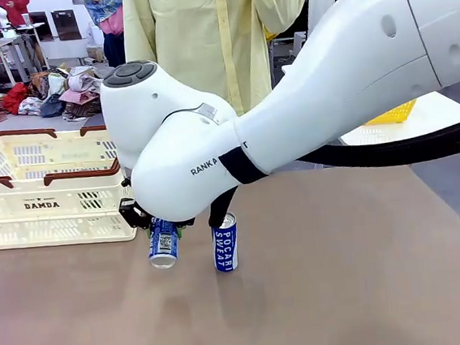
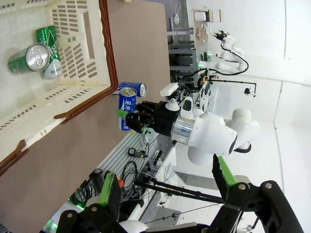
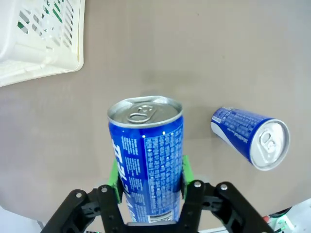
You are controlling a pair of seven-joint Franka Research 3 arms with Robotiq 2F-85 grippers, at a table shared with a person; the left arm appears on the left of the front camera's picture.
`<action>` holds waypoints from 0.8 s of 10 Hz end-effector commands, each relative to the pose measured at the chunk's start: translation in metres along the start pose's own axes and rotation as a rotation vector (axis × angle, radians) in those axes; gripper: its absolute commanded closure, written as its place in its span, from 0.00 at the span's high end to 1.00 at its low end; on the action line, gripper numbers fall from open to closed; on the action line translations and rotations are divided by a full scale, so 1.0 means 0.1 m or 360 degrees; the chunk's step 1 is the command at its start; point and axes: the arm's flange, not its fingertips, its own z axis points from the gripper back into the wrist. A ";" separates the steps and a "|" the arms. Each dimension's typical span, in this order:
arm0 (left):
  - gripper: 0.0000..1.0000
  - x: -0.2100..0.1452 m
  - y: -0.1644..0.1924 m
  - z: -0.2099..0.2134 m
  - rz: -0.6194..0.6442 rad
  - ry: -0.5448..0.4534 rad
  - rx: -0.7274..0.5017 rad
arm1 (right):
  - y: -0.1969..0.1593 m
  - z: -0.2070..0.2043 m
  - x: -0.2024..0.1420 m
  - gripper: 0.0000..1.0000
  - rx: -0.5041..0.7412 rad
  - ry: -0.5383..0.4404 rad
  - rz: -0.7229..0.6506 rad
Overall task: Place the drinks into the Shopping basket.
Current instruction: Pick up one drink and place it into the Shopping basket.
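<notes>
Just left of our right gripper, clamped on a near-upright blue can, we noted the Shopping basket; left gripper hung spread, empty.

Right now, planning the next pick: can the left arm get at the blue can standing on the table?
Probably not cleanly. The left pincer is open, but the right arm hangs low over the standing can, right pincer shut on another blue can close beside it.
</notes>
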 end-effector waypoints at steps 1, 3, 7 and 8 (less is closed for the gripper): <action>1.00 -0.02 -0.04 0.01 0.0003 -0.0001 -0.0021 | -0.08 0.09 0.05 0.00 0.0036 -0.0030 -0.0049; 1.00 -0.02 -0.04 0.01 0.0003 -0.0001 -0.0021 | 0.07 -0.12 -0.03 0.00 -0.0043 0.0051 0.0029; 1.00 -0.02 -0.04 0.01 0.0003 -0.0001 -0.0021 | 0.11 -0.54 -0.20 0.00 -0.0099 0.0185 0.0045; 1.00 -0.02 -0.04 0.01 0.0003 -0.0001 -0.0021 | 0.10 -0.58 -0.21 0.00 -0.0108 0.0206 0.0050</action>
